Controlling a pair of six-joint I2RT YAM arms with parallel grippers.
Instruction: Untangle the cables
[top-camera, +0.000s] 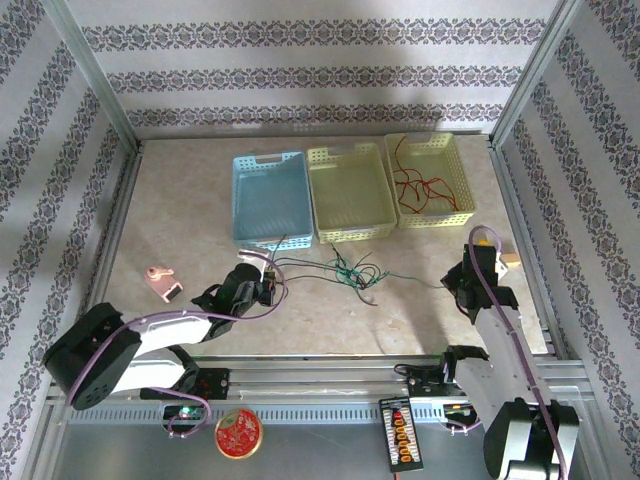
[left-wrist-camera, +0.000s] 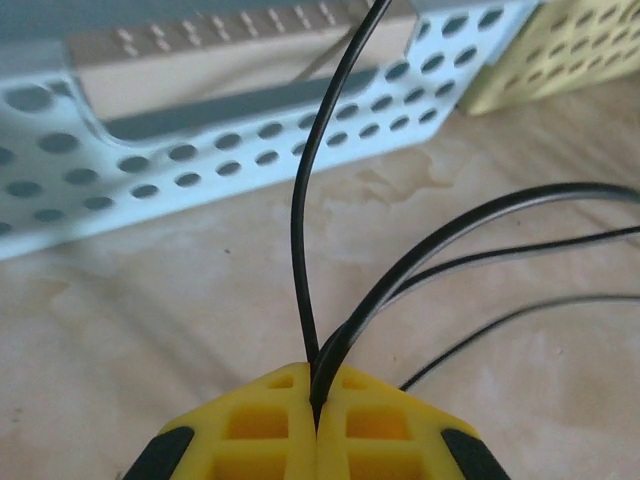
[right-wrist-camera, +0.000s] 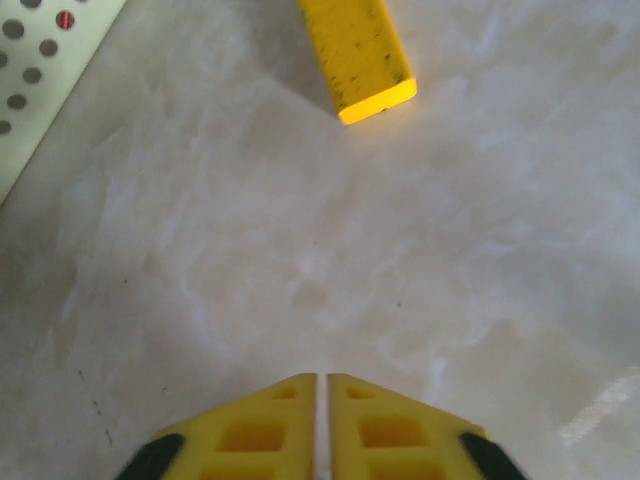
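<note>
Far L on table (top-camera: 200, 230): small pink object (top-camera: 163, 283), lying apart from everything else. Next to the R, L gripper (left-wrist-camera: 317, 400) sits low over the table just in front of the blue basket (top-camera: 270, 198). Its fingers are pressed tight together, pinching a bunch of black cables (left-wrist-camera: 300, 200). In the L wrist view the strands come out of the seam between the yellow fingertips; one arcs up twd the basket wall, the others fan out to the R.

Top view: those black cables run R from the gripper into a loose knot with green cables (top-camera: 345, 268), on the table just in front of the blue and mid pale-yellow basket (top-camera: 350, 190). One thin strand trails further R.

R basket (top-camera: 430, 180), same pale yellow, has red cables (top-camera: 415, 185) curled inside.

R gripper (right-wrist-camera: 322, 400) is near the R basket's front corner, above bare table. Fingertips are only a slit apart, w/ nothing between them. A yellow block (right-wrist-camera: 360, 50) lies on the table ahead of it, not touching
</note>
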